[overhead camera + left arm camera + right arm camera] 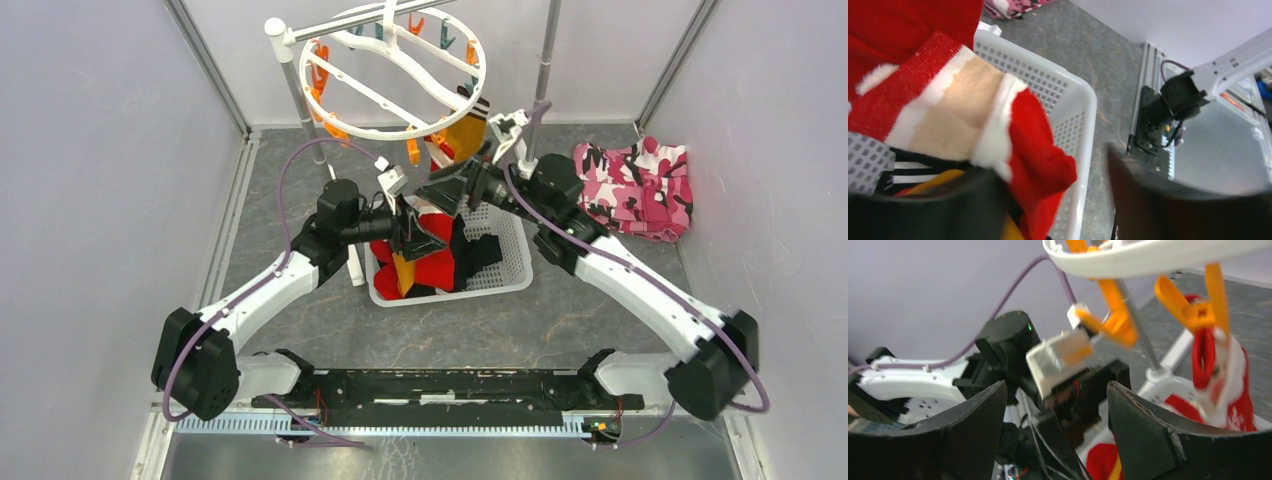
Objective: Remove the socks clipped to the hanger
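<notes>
Fingers (1168,205) of my left gripper (1053,172) stand wide apart, clamping nothing. A red sock with a white cuff (963,110) lies across the gap, against the left-hand finger in that view and over the corner of the white basket (1087,107). Black-and-white striped and mustard fabric shows beneath it. From the top camera I see the left gripper (412,232) low over the white basket (455,293), where a pile of red, black and mustard socks (440,268) lies.

My right gripper (1055,405) is spread wide too, with nothing between its pads. Its wrist camera shows up close what the top view barely resolves. Beyond the fingers, up and to the right, a red-and-white sock (1228,385) hangs from an orange clip (1198,307) on the rim of the hanger (1148,257), apart from the gripper. The top camera puts the right gripper (478,180) just below the near rim of the hanger (400,52), beside a mustard sock with a striped cuff (463,132) clipped there. Pink camouflage cloth (635,190) lies on the table, well to the right.
</notes>
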Robot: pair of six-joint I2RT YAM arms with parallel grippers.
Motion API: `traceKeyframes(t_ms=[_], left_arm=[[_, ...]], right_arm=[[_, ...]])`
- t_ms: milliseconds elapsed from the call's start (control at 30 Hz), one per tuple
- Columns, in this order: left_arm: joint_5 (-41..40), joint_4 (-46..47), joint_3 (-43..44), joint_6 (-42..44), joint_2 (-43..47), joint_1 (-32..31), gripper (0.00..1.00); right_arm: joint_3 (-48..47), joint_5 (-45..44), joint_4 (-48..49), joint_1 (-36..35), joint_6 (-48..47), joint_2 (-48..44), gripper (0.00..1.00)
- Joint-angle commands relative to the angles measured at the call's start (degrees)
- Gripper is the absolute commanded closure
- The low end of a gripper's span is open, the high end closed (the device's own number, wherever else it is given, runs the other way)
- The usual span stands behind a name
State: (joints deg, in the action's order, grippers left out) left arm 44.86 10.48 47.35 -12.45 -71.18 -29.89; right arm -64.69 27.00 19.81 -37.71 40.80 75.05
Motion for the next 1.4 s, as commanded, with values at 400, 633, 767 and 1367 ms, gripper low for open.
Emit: traceKeyframes(t_ms=[400, 633, 767, 1367], left_arm=[[-5.6, 2.8, 4.1, -3.1, -0.1, -0.2, 0.0], [-4.1, 1.8, 2.4, -2.2, 0.7, -0.2, 0.0], [-2.0, 3.3, -0.2, -3.0, 1.4, -0.2, 0.0], [-1.4, 0.0, 12.0, 5.1, -11.5, -9.1, 0.0]], right_arm=[[2.2, -16.3, -13.5, 6.9, -31.5, -3.5, 0.2], [-4.7, -8.8, -2.8, 7.6, -26.3, 8.0, 0.55], [-4.0, -7.2, 1.6, 7.6, -23.1, 7.7, 0.9], [-4.5, -3.1, -8.2, 7.6, -19.7, 1.3, 1.0]])
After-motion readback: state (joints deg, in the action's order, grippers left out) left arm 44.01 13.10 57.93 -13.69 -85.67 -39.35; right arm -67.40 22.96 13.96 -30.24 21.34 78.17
